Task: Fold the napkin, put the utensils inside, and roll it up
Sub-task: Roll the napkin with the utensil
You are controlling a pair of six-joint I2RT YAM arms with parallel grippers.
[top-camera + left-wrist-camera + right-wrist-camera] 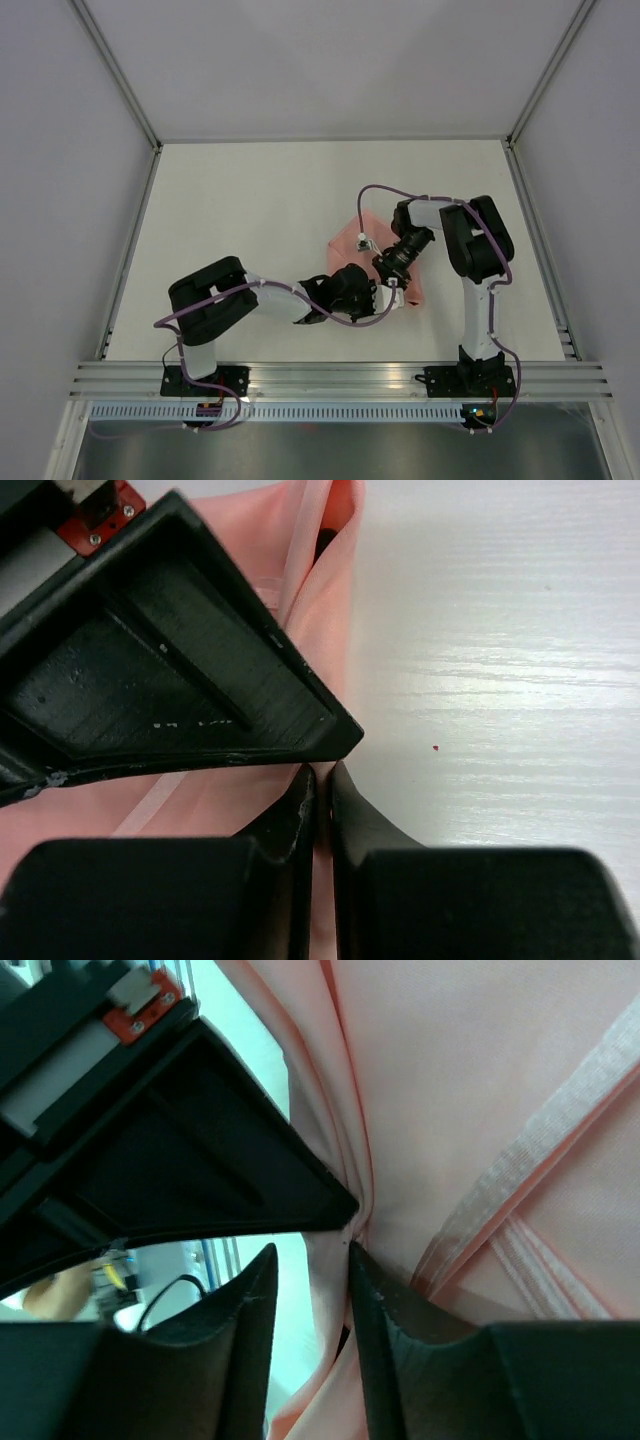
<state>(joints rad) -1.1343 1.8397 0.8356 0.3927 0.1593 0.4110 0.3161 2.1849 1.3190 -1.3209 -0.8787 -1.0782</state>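
Observation:
The pale pink napkin (347,243) lies bunched in the middle of the table, partly under both grippers. My left gripper (322,775) is shut on a thin fold of the napkin (330,630), with pink cloth pinched between its fingertips. My right gripper (311,1252) is right beside it and stands open. An edge of the napkin (450,1080) hangs in the gap, against the right finger. In the top view the two grippers (365,290) (388,275) meet over the cloth. The utensils are hidden; a small dark spot (325,542) shows in a fold, and I cannot tell what it is.
The white tabletop (500,680) lies to the right of the napkin. Grey walls with metal posts (130,95) close in the table, and an aluminium rail (330,375) runs along the near edge by the arm bases.

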